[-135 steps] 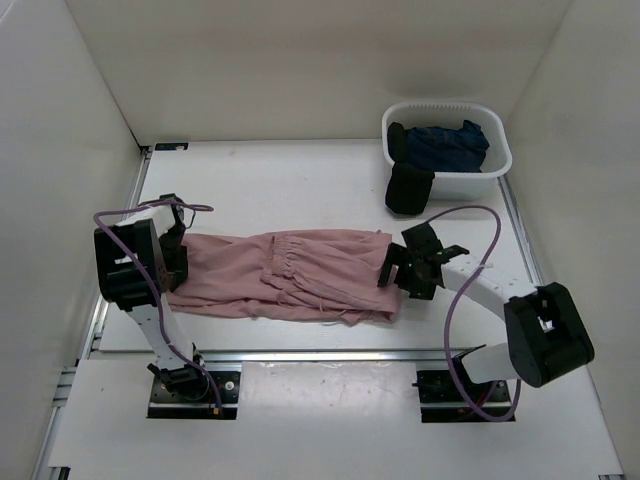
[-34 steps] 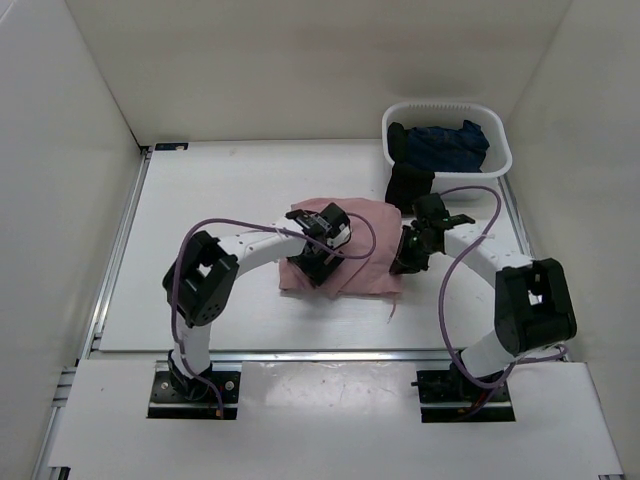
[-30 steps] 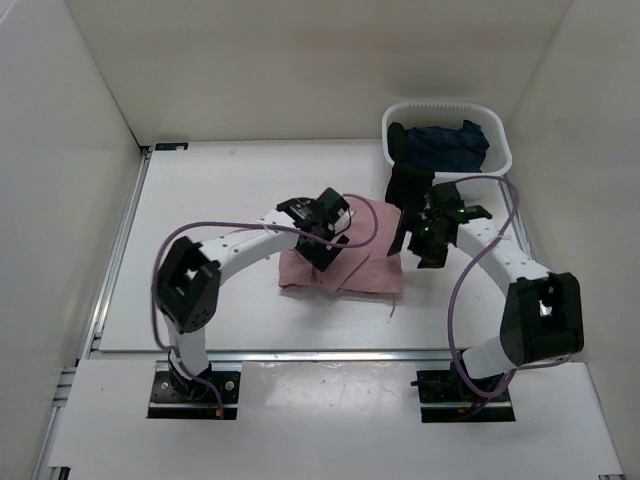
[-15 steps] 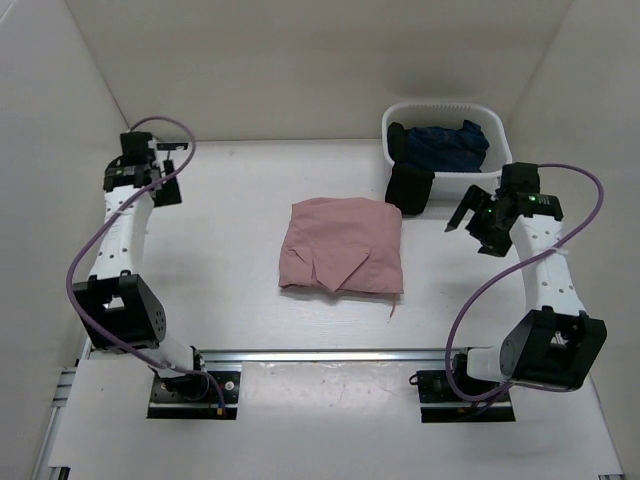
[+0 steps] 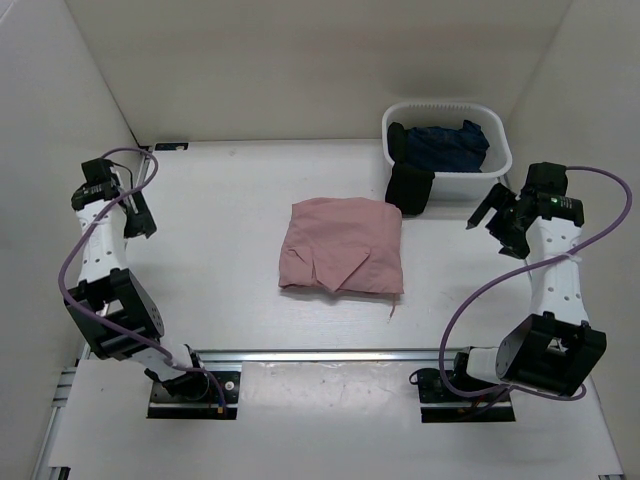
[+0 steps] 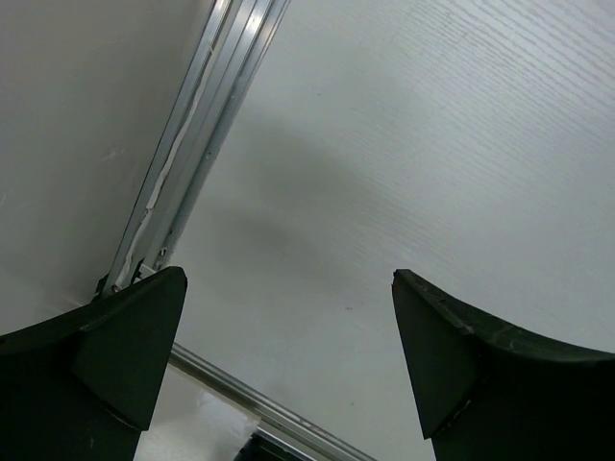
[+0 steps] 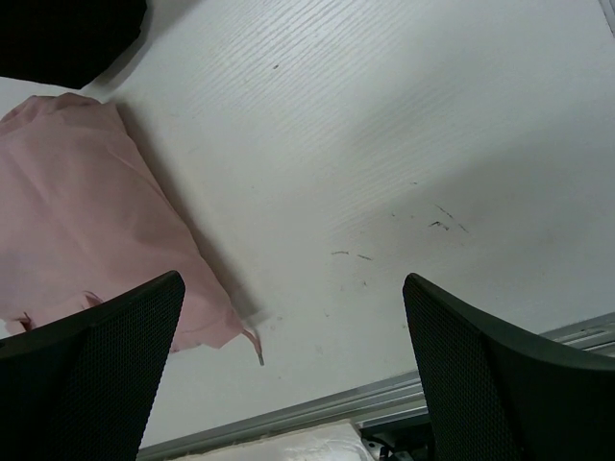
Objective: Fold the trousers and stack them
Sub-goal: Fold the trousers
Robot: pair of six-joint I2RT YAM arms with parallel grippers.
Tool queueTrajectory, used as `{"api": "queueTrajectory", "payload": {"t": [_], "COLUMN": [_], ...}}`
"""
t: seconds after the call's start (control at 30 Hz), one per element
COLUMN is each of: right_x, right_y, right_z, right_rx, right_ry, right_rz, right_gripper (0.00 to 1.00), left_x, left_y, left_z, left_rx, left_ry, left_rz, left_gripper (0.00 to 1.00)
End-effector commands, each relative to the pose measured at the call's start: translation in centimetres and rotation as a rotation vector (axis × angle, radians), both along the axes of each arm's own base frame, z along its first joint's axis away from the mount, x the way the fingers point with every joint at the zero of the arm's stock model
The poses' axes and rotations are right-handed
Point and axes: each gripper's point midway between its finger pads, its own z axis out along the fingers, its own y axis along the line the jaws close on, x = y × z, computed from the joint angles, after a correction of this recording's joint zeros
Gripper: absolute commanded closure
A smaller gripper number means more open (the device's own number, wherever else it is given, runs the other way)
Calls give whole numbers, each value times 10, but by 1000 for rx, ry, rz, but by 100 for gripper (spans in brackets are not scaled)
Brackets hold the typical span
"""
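We are in a robot test room, like a lab, not a home. A white table [image 5: 220, 290] sits inside a plain white box. Bare white walls [image 5: 300, 60] stand at the far edge of the table and at both its sides. Metal rails [image 5: 320, 354] run along the near edge of the table. Two robot arms, the left arm [image 5: 95, 245] and the right arm [image 5: 552, 272], are bolted at that near edge, and purple cables [image 5: 629, 205] loop from them. A white basket [image 5: 470, 185] of dark clothes [image 5: 445, 145] sits at the far right corner of the table. Folded pink trousers [image 5: 342, 245] lie in the middle of the table.
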Motion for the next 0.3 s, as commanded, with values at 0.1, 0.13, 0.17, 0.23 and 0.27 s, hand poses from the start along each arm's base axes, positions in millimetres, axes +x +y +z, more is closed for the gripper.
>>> {"api": "queueTrajectory", "payload": {"t": [0.1,0.13,0.17,0.23,0.27], "right_x": [-1,-1,-2,-1,-1], "right_y": [-3,-5,-5,-5,-5], "right_z": [18,18,20,21,22], "right_rx": [-34,-43,-45,-50,-54], "right_ry": [-44,-41,-50,-68,-83], "right_rz": [10,4,4,4,4], "right_gripper": [1,1,1,1,1], "left_x": [2,0,0,0,-1], "left_y": [-8,-5,-5,-7,-8], "left_z": [19,22,22,24,21], "left_rx": [-15,-11,-11,-15,-18], "left_ry": [-77,-85,-85,-97,-89], "left_rz": [-25,-16,-16,-21,-21], "left_gripper": [0,0,0,0,0]}}
